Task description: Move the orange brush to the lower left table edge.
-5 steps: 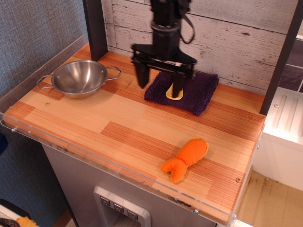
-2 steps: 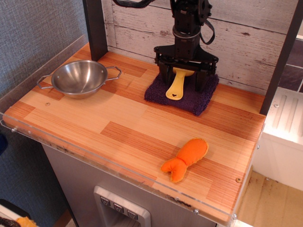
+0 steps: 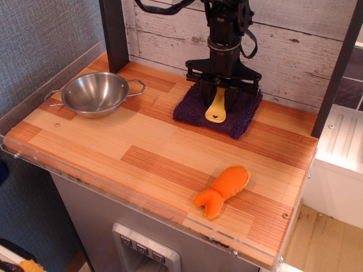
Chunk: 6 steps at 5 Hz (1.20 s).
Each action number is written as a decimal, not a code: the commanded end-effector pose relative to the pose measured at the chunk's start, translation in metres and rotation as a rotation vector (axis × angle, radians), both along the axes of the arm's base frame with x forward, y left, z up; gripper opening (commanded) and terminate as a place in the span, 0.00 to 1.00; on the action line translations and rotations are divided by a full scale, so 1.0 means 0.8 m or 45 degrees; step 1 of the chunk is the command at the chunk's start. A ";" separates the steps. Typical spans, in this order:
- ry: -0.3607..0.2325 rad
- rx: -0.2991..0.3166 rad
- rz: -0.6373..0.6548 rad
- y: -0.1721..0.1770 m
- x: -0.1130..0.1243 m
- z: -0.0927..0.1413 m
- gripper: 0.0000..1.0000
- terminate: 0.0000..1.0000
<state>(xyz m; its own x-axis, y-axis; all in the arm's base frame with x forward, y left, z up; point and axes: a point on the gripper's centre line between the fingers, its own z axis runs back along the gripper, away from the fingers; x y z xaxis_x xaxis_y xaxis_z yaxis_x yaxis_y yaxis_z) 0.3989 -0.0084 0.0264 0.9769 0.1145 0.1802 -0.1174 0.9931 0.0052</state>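
Note:
The orange brush [image 3: 215,113] lies on a dark purple towel [image 3: 241,116] at the back of the table [image 3: 136,141], its rounded handle end toward the front. My gripper [image 3: 218,103] stands upright over it. The jaws are closed in on either side of the brush's upper part. The bristles are hidden behind the fingers [image 3: 231,101]. The brush still rests on the towel.
A steel bowl with handles [image 3: 95,93] sits at the back left. An orange plush toy [image 3: 223,190] lies at the front right. A clear acrylic rim [image 3: 113,195] runs along the front edge. A dark post [image 3: 115,34] stands at the back left.
My gripper moved right from the towel's left edge to over the brush, then its jaws closed in on the brush. The brush handle turned slightly to the right.

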 end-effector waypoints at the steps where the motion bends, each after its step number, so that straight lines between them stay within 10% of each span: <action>1: -0.035 0.017 -0.025 0.006 -0.006 0.022 0.00 0.00; 3: -0.109 -0.061 -0.090 0.034 -0.059 0.109 0.00 0.00; 6: 0.201 0.095 -0.375 0.161 -0.194 0.112 0.00 0.00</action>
<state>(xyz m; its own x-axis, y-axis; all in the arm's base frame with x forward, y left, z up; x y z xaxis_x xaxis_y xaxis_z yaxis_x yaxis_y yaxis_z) 0.2326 0.1147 0.0962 0.9825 -0.1854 -0.0193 0.1861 0.9814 0.0469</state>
